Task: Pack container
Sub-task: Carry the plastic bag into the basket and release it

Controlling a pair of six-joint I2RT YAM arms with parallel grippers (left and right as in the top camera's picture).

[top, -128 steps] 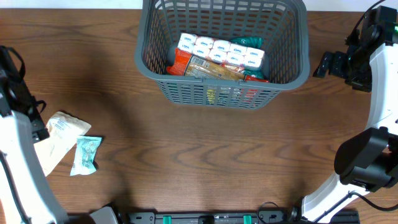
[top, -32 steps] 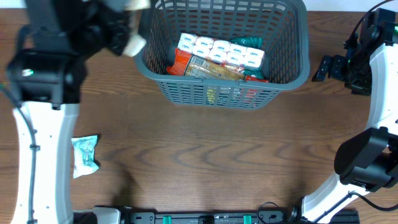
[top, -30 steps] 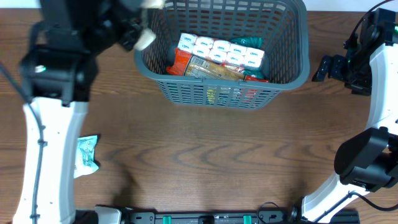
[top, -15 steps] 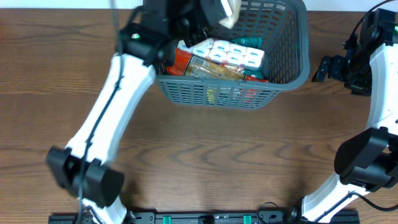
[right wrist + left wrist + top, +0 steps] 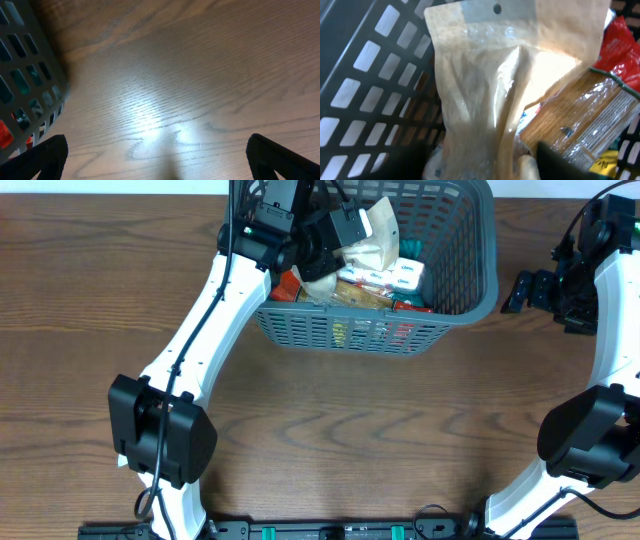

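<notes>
One dark grey lattice plastic basket, one tan paper pouch, one brown clear-wrapped packet, one teal packet, two white robot arms.

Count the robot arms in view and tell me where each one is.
2. The left arm reaches over the grey basket letting go of a tan pouch; the right arm is out to the basket's right, above the table.

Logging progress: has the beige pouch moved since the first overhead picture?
Yes. The beige pouch went from the table at left, rightward and farther away, to within the container rim.
</notes>
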